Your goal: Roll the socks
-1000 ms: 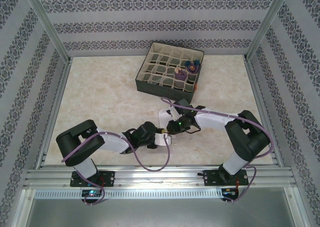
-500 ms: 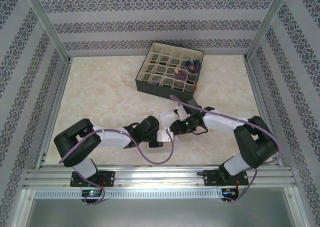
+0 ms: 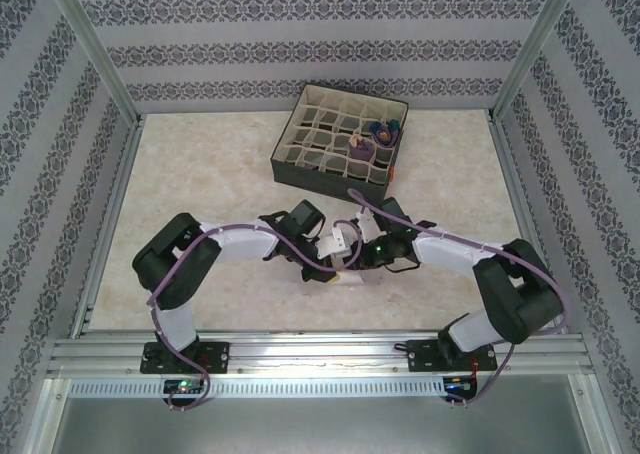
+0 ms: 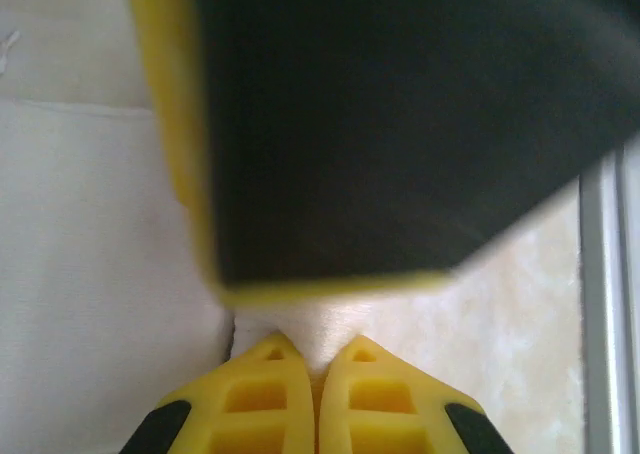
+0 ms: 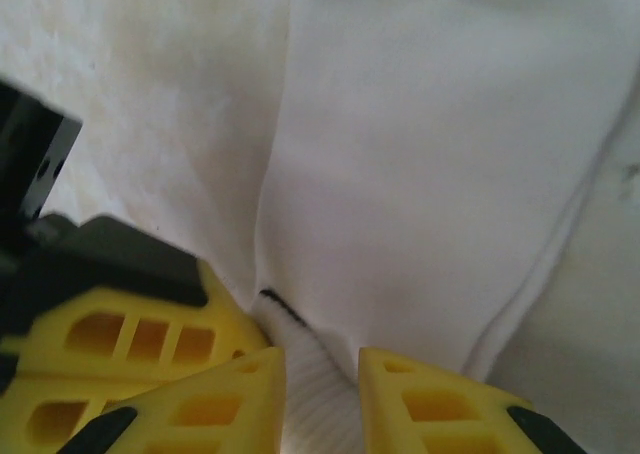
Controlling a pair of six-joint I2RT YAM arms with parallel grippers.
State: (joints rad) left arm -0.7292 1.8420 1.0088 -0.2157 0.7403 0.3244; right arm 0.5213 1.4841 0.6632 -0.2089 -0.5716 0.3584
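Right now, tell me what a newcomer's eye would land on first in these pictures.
Both arms meet over a white sock at the near middle of the table. The left gripper is closed right at the fabric, and the right gripper has the ribbed cuff between its fingers. Behind them, a dark gridded box holds purple socks in its right-hand cells.

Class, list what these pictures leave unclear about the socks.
Top view: white sock, partly covered by left arm and right arm; rolled or not, unclear.
Left wrist view: blurred dark block hides what lies beyond.
Top view: purple socks in the box, too small to count.
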